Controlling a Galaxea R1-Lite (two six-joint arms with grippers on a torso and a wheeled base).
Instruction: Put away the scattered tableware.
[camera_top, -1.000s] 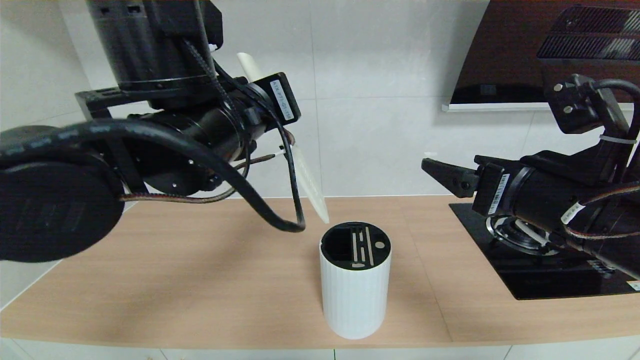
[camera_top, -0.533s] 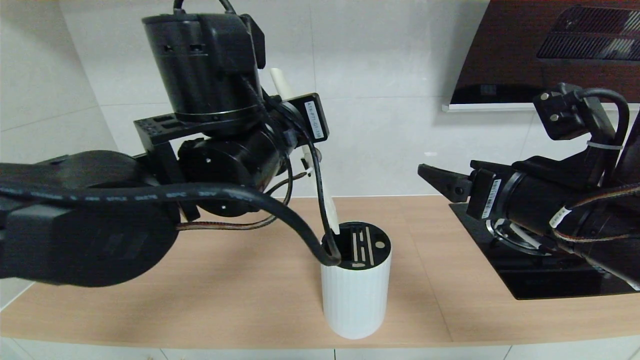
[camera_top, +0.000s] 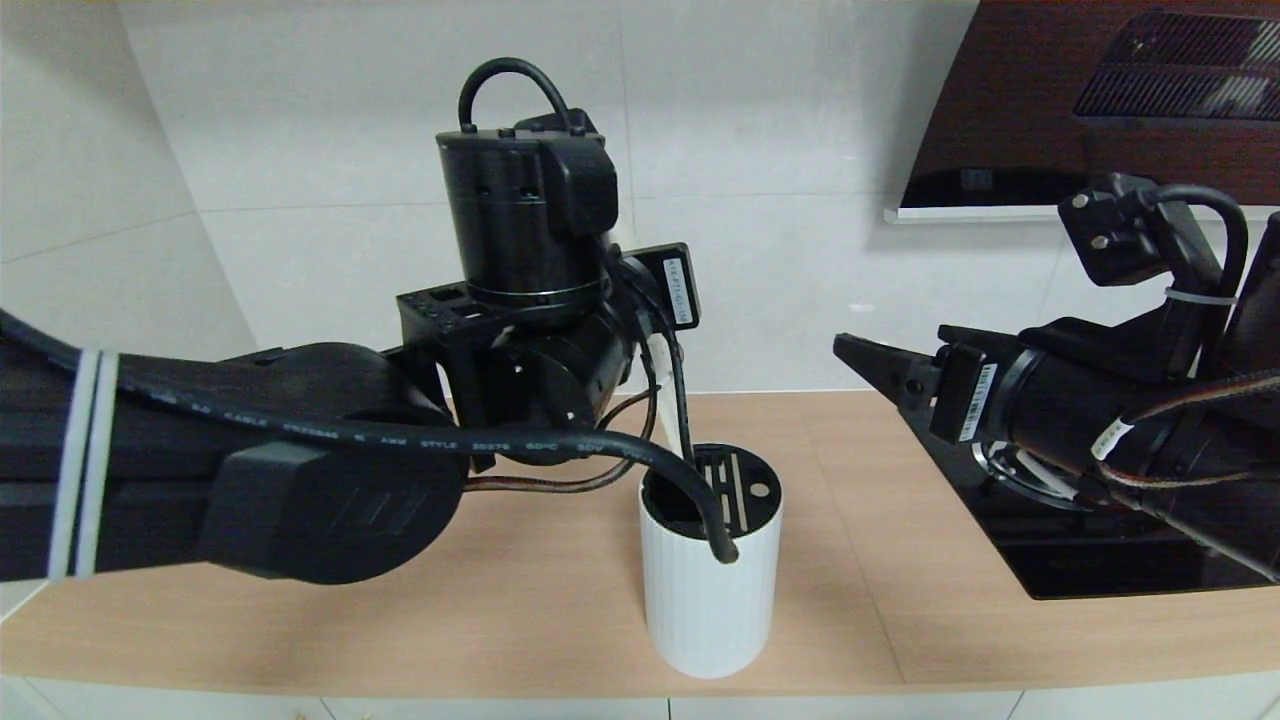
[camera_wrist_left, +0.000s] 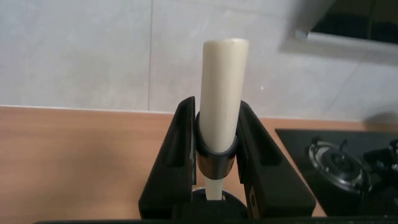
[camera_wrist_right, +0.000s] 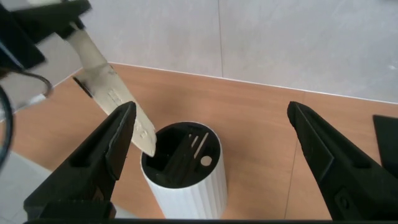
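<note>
Cream-handled kitchen knife with a pale blade (camera_wrist_right: 111, 93): handle clenched in the left pincer (camera_wrist_left: 219, 118), one black finger on each side, the butt end poking out past them. The blade slants down. Its tip is at the rim of the white ribbed cylindrical holder with a black slotted top (camera_top: 710, 590), by the wide opening on the holder's 9 o'clock side. Cannot tell whether the tip is inside. The holder stands upright on the light wood desk (camera_top: 480, 600), near the front edge at about 6 o'clock.

Right pincer (camera_top: 872, 362) hangs in the air at the holder's 2 o'clock. Its fingers are spread wide, grasping nothing, well apart from the knife.

A black glass gas hob (camera_top: 1060, 550) is set in the desk at 3 o'clock. A dark range hood (camera_top: 1040, 100) is on the white tiled wall (camera_top: 780, 250) at 1 o'clock.
</note>
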